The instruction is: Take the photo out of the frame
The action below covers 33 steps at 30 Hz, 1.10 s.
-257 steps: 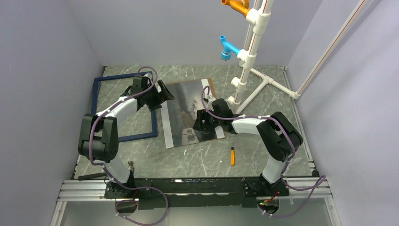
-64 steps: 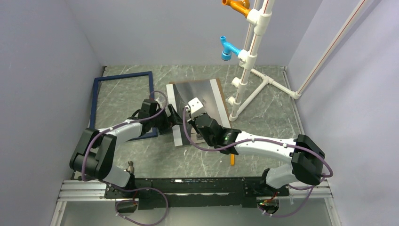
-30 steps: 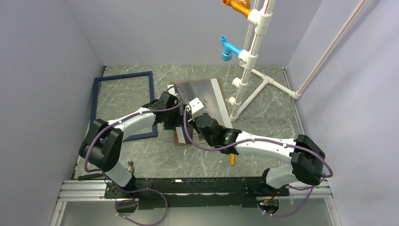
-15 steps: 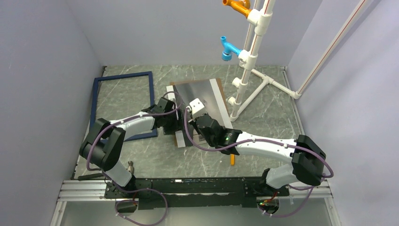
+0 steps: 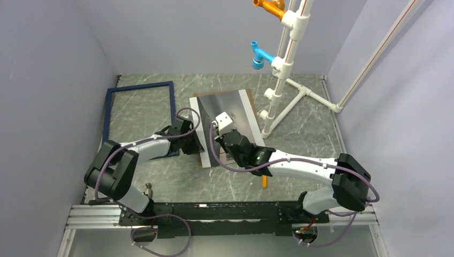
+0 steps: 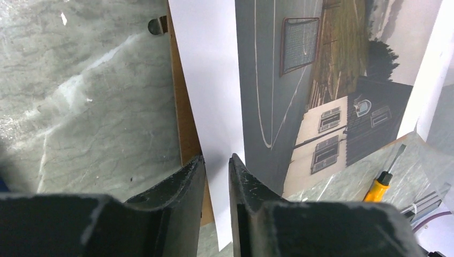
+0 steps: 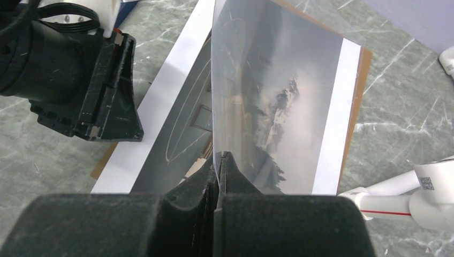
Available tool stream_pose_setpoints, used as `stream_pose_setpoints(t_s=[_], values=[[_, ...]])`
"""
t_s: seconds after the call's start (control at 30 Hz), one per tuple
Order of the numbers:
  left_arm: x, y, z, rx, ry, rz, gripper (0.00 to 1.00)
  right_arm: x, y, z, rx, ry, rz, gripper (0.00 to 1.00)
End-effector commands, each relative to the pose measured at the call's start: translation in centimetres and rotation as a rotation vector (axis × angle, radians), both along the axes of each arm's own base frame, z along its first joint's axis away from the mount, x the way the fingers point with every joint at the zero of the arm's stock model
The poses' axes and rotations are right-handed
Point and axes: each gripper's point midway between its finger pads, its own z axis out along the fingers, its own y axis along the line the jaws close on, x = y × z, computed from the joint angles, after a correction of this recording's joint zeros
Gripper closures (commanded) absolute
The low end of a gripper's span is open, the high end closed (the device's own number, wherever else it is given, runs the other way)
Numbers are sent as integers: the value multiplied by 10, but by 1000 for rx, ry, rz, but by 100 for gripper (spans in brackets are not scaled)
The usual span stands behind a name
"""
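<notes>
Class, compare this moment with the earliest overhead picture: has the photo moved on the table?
Yes. The photo has shifted right, away from the frame and toward the white pipe stand.

The table (image 5: 300, 126) is a grey-green marbled slab. The frame (image 5: 144, 86) lies flat at its far left, and the photo (image 5: 227, 103) on its brown board (image 6: 181, 118) lies just right of it, near the centre. A screwdriver (image 5: 264, 181) lies nearer the arm bases, and a white pipe stand (image 5: 302, 92) rests at the far right.
</notes>
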Motion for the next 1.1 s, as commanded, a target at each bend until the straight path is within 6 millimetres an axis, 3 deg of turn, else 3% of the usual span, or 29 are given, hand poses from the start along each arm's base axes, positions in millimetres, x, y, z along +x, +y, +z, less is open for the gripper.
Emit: stream_pose_setpoints(t_s=[0.0,0.23,0.57,0.67,0.83,1.07], values=[[15,-5,24,-84,-119,37,72,4,-2,13,40,-18,-24,100],[20,-13,32,-204,-138,60,70,5,-1,12,38,-15,-21,100],[23,-20,18,-249,-81,82,69,5,2,8,33,-8,-19,100],[24,-18,15,-228,-73,86,76,6,1,8,30,-11,-20,100],[29,-1,19,-103,-92,98,100,7,1,7,12,-12,-21,100],[19,33,56,79,-134,69,100,11,6,-3,-34,2,-24,100]])
